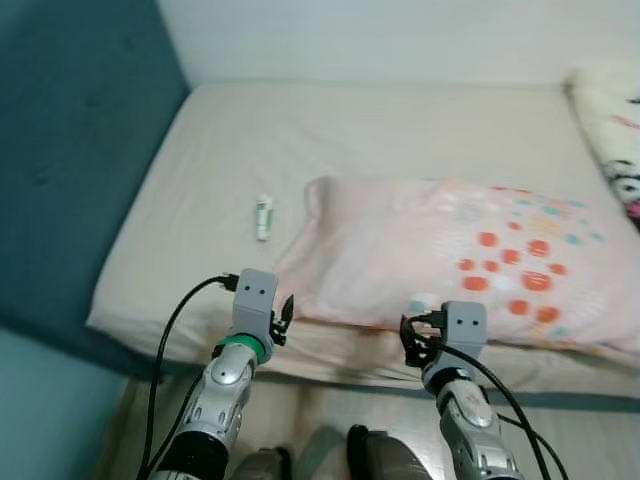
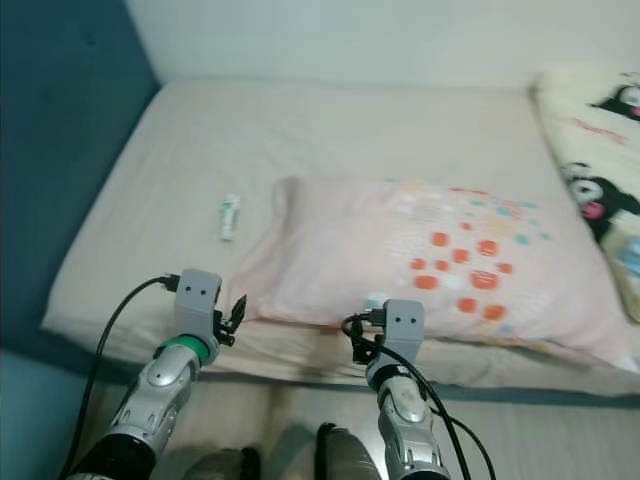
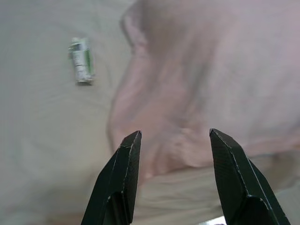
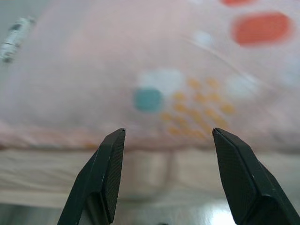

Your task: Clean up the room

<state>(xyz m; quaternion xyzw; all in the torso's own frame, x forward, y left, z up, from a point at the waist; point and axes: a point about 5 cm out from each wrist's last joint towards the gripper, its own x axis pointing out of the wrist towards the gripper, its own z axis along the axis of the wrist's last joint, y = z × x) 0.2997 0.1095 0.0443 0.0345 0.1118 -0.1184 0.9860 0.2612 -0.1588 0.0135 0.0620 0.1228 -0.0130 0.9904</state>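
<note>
Head views: both arms reach toward the bed's (image 1: 150, 250) near edge, apparently to shift the pink pillow (image 1: 450, 265) lying askew. Left gripper (image 3: 173, 140) — parted — frames its corner (small tube (image 3: 80, 60) beyond). Right gripper (image 4: 166, 136) gapes, facing its dotted side.
</note>
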